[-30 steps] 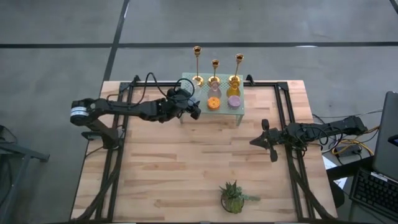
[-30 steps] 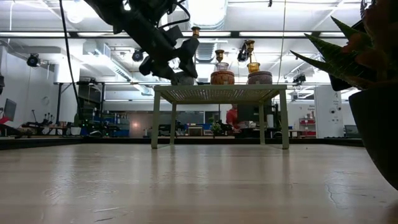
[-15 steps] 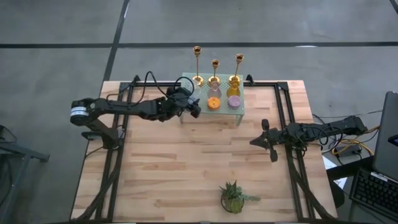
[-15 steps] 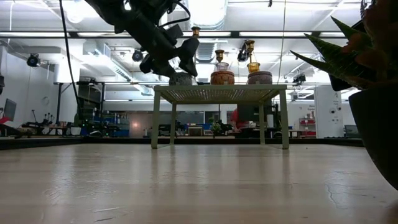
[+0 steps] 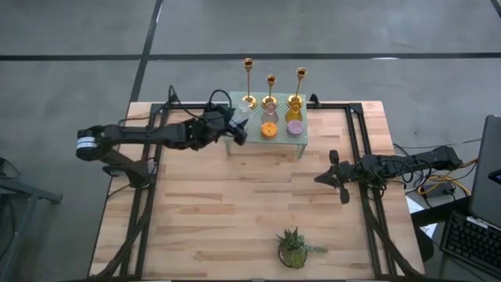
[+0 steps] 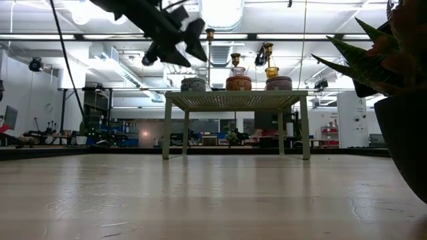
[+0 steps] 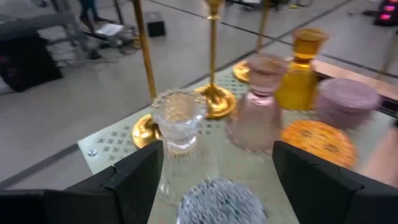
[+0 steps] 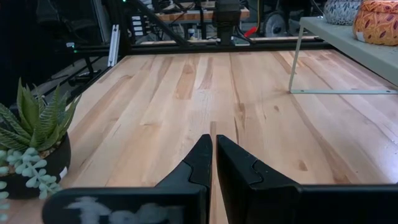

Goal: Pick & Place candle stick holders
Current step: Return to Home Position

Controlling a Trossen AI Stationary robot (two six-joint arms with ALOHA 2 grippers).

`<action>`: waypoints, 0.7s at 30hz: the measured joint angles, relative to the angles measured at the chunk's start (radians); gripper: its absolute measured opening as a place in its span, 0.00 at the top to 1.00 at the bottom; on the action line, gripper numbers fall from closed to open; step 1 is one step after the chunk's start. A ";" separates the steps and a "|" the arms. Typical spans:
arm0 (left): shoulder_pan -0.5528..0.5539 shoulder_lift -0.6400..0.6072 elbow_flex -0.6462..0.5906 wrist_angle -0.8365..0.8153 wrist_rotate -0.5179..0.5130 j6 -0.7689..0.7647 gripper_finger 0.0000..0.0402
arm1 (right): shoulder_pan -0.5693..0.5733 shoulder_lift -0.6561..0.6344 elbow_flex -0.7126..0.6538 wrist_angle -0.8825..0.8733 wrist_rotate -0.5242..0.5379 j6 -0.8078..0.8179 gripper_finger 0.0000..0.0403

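Two arms share a wooden table (image 5: 235,219): past the near potted plant (image 5: 294,249), the right gripper (image 8: 214,140) rests low, fingers together; farther back, the left gripper (image 5: 239,131) hovers, jaws apart, at the pale green shelf's (image 5: 290,143) left end. Three gold candle stick holders (image 5: 270,86) stand upright along its far edge, stems vertical, cups up, grey concrete floor beyond

Ahead of the left gripper (image 5: 239,133), a candle (image 7: 221,202) lies nearest on the shelf (image 5: 266,144), glass holders (image 7: 179,118) behind it, the three candle stick holders (image 5: 270,99) rowed farthest. The potted plant (image 5: 293,249) stands apart, nearer the right gripper (image 5: 318,179).
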 joint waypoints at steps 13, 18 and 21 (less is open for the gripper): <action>-0.264 -0.096 -0.279 0.312 0.281 0.032 0.95 | 0.000 0.000 0.000 0.001 0.000 0.000 0.96; -0.434 -0.179 -0.429 0.446 0.251 0.149 0.96 | 0.000 -0.001 0.000 0.001 0.000 0.000 0.96; -0.464 -0.258 -0.511 0.482 0.253 0.158 0.97 | 0.000 0.000 0.000 0.001 0.000 0.000 0.96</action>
